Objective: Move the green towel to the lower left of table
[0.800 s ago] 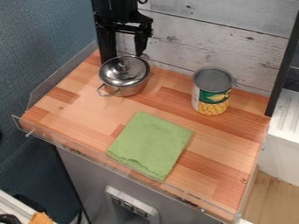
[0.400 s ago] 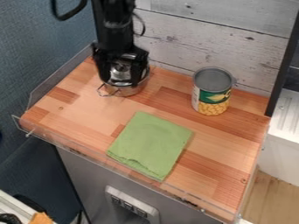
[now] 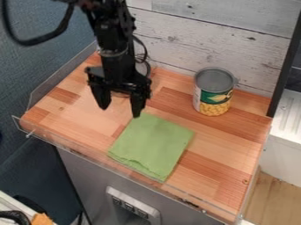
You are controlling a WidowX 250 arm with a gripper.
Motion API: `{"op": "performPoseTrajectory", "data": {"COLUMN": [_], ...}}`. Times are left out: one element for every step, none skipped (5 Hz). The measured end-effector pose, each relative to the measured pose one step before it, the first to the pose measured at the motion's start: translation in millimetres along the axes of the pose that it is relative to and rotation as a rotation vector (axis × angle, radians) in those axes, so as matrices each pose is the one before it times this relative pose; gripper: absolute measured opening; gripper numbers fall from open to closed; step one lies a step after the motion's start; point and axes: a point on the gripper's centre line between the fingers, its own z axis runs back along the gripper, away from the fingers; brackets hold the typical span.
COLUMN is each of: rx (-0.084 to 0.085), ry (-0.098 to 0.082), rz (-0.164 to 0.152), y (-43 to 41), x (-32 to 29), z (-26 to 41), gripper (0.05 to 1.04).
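Clock directions as seen in camera view. Task at the start: nothing done that I can see, green towel [image 3: 152, 147] lies flat around 6 o'clock on the wooden surface [image 3: 220, 138], not held. Left to do: lower, grip the cloth, carry it toward about 9 to 10 o'clock from where it lies, let go near the surface's lower left; exact goal spot is my guess. Hand [image 3: 120, 110] is spread, nothing pinched, hanging over the surface just beside the towel's 12 o'clock corner. Towel is at about 5 o'clock from the hand, near; one fingertip lines up with that corner, can't tell if touching. Next move probably calls for a shift toward 5 o'clock, then down, so both tips bracket some cloth; thin flat fabric could slip or bunch. Corn can [image 3: 214, 92] at about 1 o'clock from towel, well apart, shouldn't be in the way.
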Motion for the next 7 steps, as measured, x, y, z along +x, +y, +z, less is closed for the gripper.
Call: {"op": "performPoseTrajectory", "data": {"rx": [-0.0222,-0.0051,0.0248,0.0493,0.0199,0.0048,-0.0072], "ry": [0.0134,0.0166,0.0112,-0.0107,-0.0266,0.0032,0.0431], "rz": [-0.0465,-0.0367,-0.0009,-0.004,0.0695,0.0534,0.0431], "y": [-19.59,-14.15,0.89,13.14,35.09,47.88,34.23], "x": [-15.14,-1.26,-0.3,2.39,3.54,-2.54,-2.72], "z": [-11.25,-17.61,-21.47,-6.39,-4.75,-3.29,-1.73], "gripper": [1.001,1.001,1.001,1.001,1.001,1.001,1.001]}}
